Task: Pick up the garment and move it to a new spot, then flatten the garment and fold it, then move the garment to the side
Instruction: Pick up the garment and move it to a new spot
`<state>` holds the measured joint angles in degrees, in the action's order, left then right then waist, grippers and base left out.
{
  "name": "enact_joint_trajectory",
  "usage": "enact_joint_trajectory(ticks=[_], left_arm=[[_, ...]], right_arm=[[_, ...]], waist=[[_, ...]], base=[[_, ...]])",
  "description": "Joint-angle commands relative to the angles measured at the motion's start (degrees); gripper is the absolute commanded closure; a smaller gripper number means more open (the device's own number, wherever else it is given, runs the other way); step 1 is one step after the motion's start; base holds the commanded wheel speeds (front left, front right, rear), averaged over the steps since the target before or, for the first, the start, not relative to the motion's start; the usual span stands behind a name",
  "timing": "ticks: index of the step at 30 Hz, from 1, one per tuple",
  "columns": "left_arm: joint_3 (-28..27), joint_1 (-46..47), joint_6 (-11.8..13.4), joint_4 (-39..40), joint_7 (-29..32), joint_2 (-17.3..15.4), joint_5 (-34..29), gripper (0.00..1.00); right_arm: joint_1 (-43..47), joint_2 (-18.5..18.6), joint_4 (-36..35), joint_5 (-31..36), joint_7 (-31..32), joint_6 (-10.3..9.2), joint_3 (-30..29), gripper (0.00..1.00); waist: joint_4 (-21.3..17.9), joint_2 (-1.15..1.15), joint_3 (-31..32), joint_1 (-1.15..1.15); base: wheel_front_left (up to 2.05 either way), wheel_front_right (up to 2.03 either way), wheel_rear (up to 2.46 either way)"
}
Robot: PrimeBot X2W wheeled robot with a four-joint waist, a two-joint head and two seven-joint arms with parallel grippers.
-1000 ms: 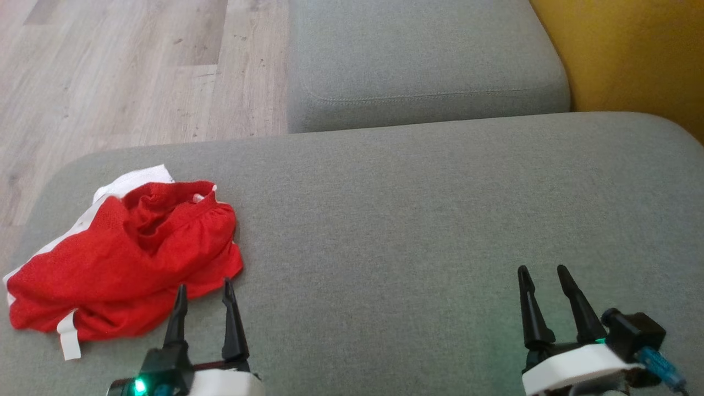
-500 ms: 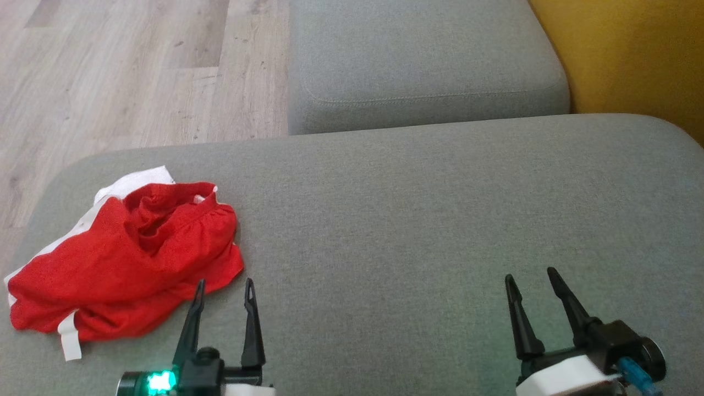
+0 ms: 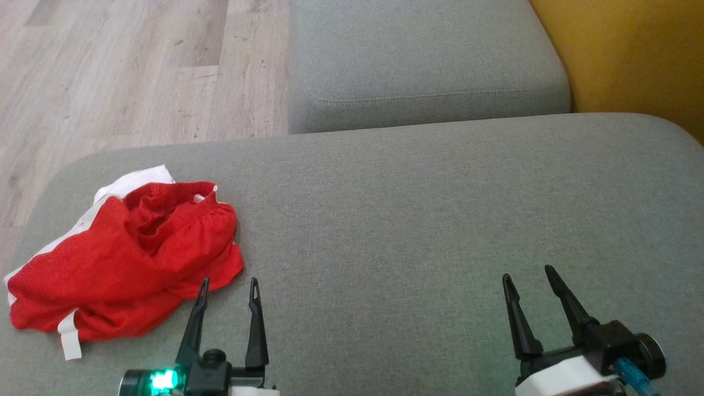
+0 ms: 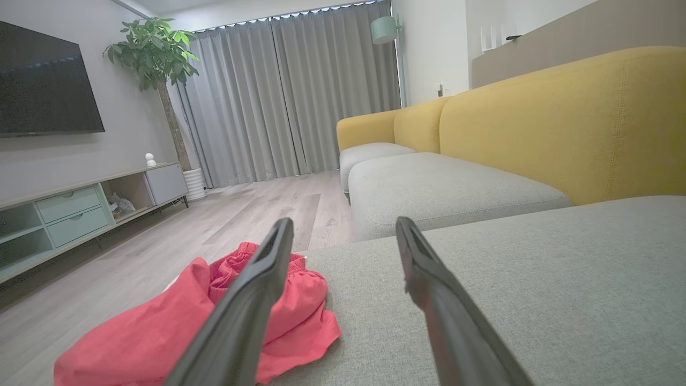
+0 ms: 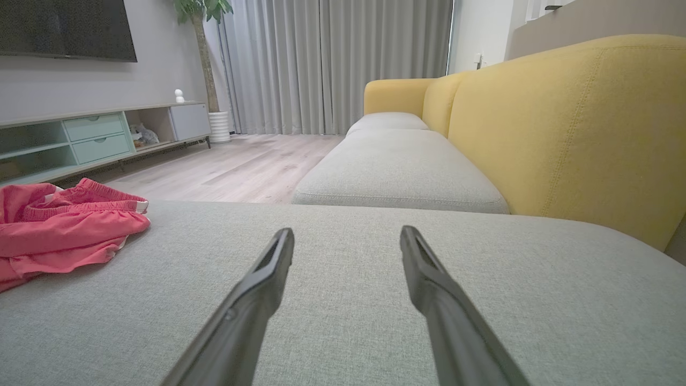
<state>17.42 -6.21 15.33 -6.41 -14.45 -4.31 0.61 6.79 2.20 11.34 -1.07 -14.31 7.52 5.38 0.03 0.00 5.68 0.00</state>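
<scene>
While one garment lies crumpled | left hand, right hand: two, spread wide, empty

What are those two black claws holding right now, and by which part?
Nothing. The left gripper and right gripper are both open and empty; the red garment lies crumpled on the grey cushion, ungripped.

Red mesh-cloth garment on matt grey woven cushion

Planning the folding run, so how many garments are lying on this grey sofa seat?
1. The red shorts lie crumpled at the left end of the near seat cushion, just ahead of the open left gripper. Anything beneath the heap would be hidden.
</scene>
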Motion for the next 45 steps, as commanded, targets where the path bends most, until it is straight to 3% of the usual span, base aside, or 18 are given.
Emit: enact_joint_trajectory(ticks=[1, 11, 27, 37, 40, 45], left_arm=[[-1.4, 1.9, 0.4, 1.9, -0.5, -0.3, -0.3, 0.0], [-1.1, 2.5, 0.4, 1.4, -0.5, -0.2, -0.3, 0.0], [-2.0, 3.5, 1.0, 1.4, -0.5, -0.6, -0.3, 0.0], [-5.0, 7.8, 3.6, 9.2, -0.5, -2.5, -1.0, 0.0], [-6.4, 12.2, 1.8, 12.6, -0.5, -4.5, -0.2, 0.0], [-7.6, 24.5, -4.7, 10.4, -0.5, -8.8, 1.2, 0.0]], right_arm=[[-1.7, 0.7, -2.0, 0.2, -0.7, -0.03, 1.3, 0.0], [-1.5, 0.7, -1.9, 0.2, -0.7, -0.03, 0.8, 0.0], [-1.8, 0.7, -2.2, 0.6, -0.7, -0.03, 0.7, 0.0], [-3.0, 0.7, -2.6, 3.2, -0.7, -0.03, -0.5, 0.0], [-4.1, 0.7, -3.5, 5.1, -0.7, -0.03, -1.4, 0.0], [-7.3, 1.1, -6.3, 8.9, -0.7, -0.03, -3.8, 0.0]], waist=[[0.1, 0.0, 0.0, 0.0], [2.5, 0.0, -0.6, 0.0], [18.3, 0.0, -4.0, 0.0], [23.2, 0.0, -9.0, 0.0], [23.2, 0.0, -12.4, 0.0], [22.3, 0.0, -19.4, 0.0]], base=[[0.0, 0.0, 0.0], [0.0, 0.0, 0.0], [0.0, 0.0, 0.0], [0.0, 0.0, 0.0], [0.0, 0.0, 0.0], [0.0, 0.0, 0.0]])
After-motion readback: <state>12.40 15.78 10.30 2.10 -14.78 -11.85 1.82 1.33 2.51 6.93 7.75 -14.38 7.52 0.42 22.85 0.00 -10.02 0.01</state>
